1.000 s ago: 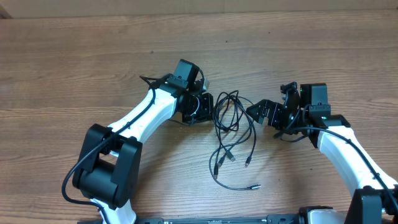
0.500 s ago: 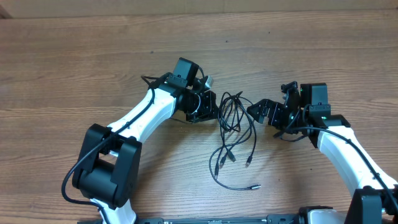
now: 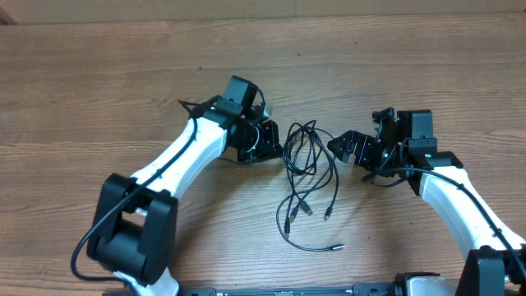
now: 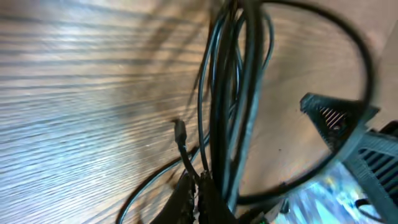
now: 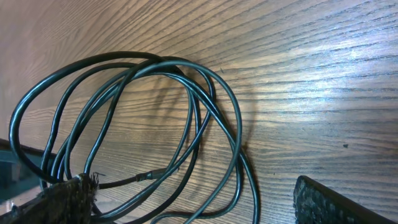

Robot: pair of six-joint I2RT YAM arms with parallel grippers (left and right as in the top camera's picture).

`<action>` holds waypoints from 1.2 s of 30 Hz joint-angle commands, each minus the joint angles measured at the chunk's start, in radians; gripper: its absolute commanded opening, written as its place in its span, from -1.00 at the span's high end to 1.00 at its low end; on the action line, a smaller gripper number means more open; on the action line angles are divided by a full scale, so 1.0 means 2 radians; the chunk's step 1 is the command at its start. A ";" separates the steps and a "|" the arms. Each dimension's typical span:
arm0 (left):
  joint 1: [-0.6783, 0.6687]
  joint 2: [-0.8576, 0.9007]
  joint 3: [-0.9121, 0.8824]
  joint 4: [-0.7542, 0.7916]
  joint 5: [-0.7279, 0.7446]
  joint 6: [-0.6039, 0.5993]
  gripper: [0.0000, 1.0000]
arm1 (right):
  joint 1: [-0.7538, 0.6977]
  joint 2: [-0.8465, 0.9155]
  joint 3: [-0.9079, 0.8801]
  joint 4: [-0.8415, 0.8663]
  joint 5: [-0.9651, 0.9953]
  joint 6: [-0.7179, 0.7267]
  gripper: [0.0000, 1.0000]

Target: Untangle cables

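Note:
The cables (image 3: 306, 153) are thin black cords bunched in loops mid-table, with plug ends trailing toward the front (image 3: 335, 245). My left gripper (image 3: 278, 141) meets the bundle's left edge. In the left wrist view it (image 4: 196, 198) is shut, and a cable strand (image 4: 184, 154) runs into the closed fingertips while other cords (image 4: 239, 93) pass beside them. My right gripper (image 3: 340, 149) stands open at the bundle's right side. In the right wrist view the cable loops (image 5: 186, 118) hang above the wood between its spread fingers (image 5: 329, 202), untouched.
Bare wooden tabletop (image 3: 99, 82) surrounds the cables on all sides. The right gripper's dark finger (image 4: 339, 124) shows just beyond the cords in the left wrist view. The arms' bases stand at the front edge (image 3: 136, 238).
The left gripper swung slightly right, then came back left, and the bundle's left loops shifted with it. The right arm has stayed still and open.

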 commanded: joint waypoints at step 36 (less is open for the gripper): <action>-0.083 -0.035 0.004 -0.022 -0.337 0.076 -0.71 | -0.001 0.002 0.007 0.006 0.006 -0.002 -1.00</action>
